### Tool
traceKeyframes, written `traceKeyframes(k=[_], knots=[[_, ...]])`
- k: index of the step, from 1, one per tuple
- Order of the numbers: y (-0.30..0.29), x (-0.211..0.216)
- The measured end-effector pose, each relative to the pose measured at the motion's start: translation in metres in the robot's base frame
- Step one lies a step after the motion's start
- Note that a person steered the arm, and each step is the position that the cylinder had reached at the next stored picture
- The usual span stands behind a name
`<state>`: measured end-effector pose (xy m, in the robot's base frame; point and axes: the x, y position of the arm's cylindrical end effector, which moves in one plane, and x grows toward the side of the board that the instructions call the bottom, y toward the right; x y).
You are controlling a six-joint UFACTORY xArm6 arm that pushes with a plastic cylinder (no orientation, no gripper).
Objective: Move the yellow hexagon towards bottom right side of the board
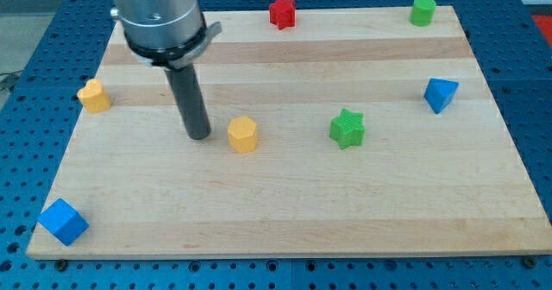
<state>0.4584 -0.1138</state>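
Observation:
The yellow hexagon (243,135) stands left of the board's middle. My tip (199,136) rests on the board just to the hexagon's left, a small gap apart from it. The dark rod rises from there to the grey arm body at the view's top left.
The wooden board (285,212) also carries a yellow block (94,95) at the left edge, a blue cube (63,221) at the bottom left corner, a green star (348,128) right of centre, a blue block (440,94) at the right, a red star (282,13) and a green cylinder (423,10) along the top edge.

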Motion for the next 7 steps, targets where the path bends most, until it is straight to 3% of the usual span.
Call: traceKeyframes(k=[7], knots=[[0.139, 0.025]])
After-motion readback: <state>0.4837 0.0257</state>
